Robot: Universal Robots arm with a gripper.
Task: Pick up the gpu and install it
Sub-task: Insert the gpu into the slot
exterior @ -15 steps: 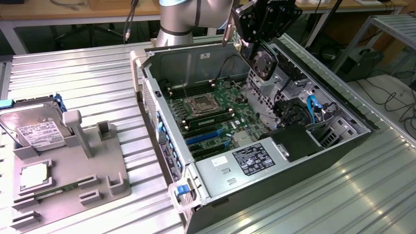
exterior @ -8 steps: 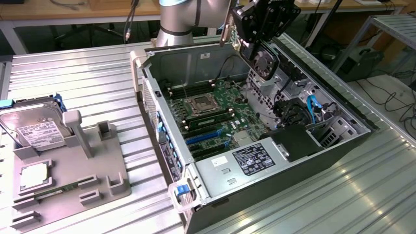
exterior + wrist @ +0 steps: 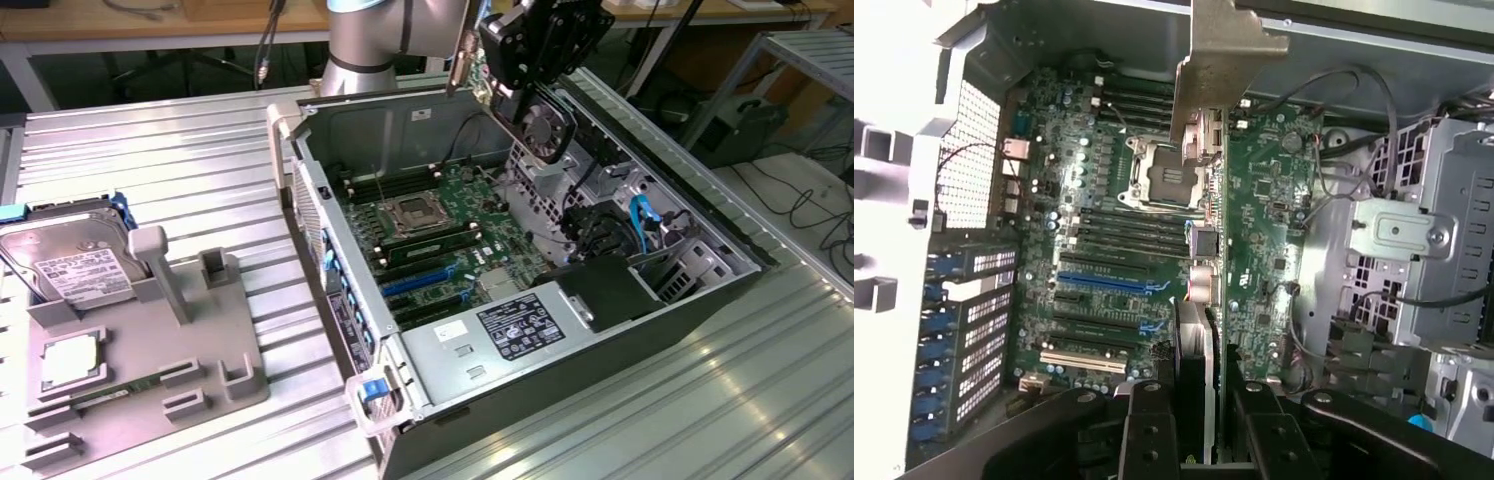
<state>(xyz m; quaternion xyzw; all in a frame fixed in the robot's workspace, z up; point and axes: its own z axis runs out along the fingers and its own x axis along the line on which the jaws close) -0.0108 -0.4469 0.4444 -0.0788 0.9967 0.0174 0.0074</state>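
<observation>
End effector (image 3: 531, 70) (image 3: 1199, 440) status: clenched on the gpu (image 3: 545, 125) (image 3: 1201, 330), which I hold edge-on between both fingers over the open computer case (image 3: 354, 130), in the upper centre of the exterior view. At the exterior view's left, a hard drive (image 3: 74, 265) leans in a grey fixture (image 3: 147, 375) on the ribbed metal surface (image 3: 174, 150), with a square processor chip (image 3: 70, 362) lying flat nearer the lower edge. At centre, the motherboard (image 3: 447, 235) (image 3: 1104, 230) lies exposed inside the case, its blue slots (image 3: 420, 282) (image 3: 1104, 285) visible. In the wrist view, the gpu's silvery bracket end is farthest from my fingers.
</observation>
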